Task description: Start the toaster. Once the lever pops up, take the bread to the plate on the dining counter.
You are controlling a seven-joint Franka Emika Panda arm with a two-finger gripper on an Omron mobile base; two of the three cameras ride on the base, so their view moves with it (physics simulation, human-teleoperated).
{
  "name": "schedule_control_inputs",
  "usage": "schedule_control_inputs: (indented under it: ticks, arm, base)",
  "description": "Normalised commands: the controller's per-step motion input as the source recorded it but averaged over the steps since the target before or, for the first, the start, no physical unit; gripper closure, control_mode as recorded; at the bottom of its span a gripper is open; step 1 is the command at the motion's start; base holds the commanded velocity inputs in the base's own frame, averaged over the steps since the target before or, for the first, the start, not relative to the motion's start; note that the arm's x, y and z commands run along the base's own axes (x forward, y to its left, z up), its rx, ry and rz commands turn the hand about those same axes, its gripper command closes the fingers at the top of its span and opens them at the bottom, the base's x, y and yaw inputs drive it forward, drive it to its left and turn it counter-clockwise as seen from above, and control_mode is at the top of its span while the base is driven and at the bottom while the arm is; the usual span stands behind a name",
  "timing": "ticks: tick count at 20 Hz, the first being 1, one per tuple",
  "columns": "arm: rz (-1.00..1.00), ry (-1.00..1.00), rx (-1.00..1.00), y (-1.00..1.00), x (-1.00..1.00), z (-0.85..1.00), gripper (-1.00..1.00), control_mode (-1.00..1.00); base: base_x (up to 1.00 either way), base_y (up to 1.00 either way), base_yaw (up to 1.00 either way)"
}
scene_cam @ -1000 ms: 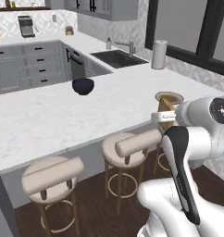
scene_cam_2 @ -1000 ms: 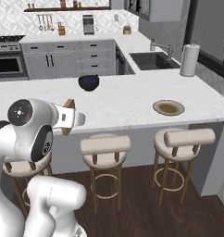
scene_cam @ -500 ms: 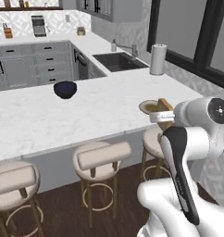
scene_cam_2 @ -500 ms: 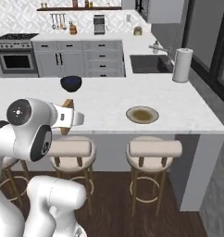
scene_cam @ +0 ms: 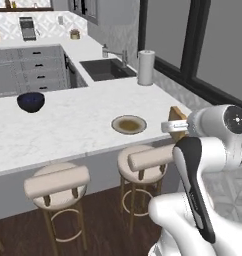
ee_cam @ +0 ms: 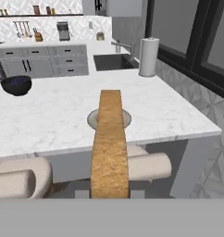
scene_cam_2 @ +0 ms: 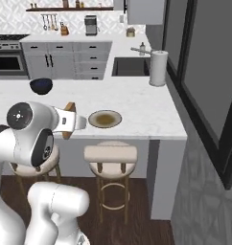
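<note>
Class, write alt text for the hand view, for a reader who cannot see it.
A slice of bread, seen edge-on, juts forward from the gripper toward a round plate on the white marble dining counter. A dark bowl sits far left.

Soft, even light is filling the rendered kitchen, with no single source showing and no glare coming off the pale marble counter (scene_cam: 68, 125). The windows (scene_cam_2: 204, 72) are showing flat dark grey, giving no daylight. Faint shadows are sitting under the stools (scene_cam: 58, 182) and the counter's overhang, and the floor (scene_cam_2: 137, 225) is reading dark. Edges are looking slightly soft and grainy. In the hand view the bread (ee_cam: 109, 143) is looking coarse and blurry up close.
</note>
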Motion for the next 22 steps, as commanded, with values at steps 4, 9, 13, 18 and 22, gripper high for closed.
schedule_control_inputs:
  ticks: [4,9,13,18,22]
  arm:
    - [0.0,0.0,0.0,0.0,0.0,0.0,1.0,1.0]
    - [0.0,0.0,0.0,0.0,0.0,0.0,1.0,1.0]
    - [0.0,0.0,0.0,0.0,0.0,0.0,1.0,1.0]
    - [0.0,0.0,0.0,0.0,0.0,0.0,1.0,1.0]
    - [0.0,0.15,-0.04,0.47,0.62,0.0,1.0,-1.0]
  base:
    - [0.51,-0.26,0.0]
    - [0.59,0.15,0.0]
    - [0.31,0.31,0.0]
    - [0.02,0.05,0.0]
    - [0.0,0.0,0.0]
